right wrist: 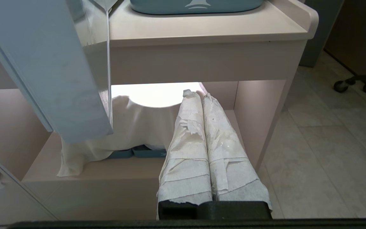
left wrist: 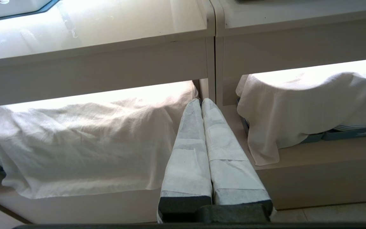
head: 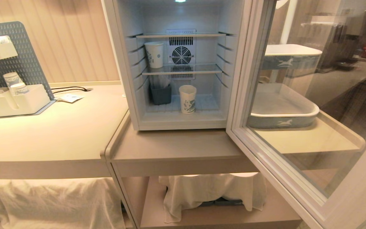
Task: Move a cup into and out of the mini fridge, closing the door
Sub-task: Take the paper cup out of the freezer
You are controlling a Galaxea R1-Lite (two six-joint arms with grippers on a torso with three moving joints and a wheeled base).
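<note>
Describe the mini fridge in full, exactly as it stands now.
The mini fridge is a white boxy cabinet standing on the pale counter, its door swung wide open to the right: clear glass in a wide white frame. Inside, a light glows at the top, and a round fan grille sits on the rear wall behind two clear shelves. One paper cup stands on the middle shelf at the left. On the floor stand a dark grey holder and another patterned paper cup. No gripper touches it.
</note>
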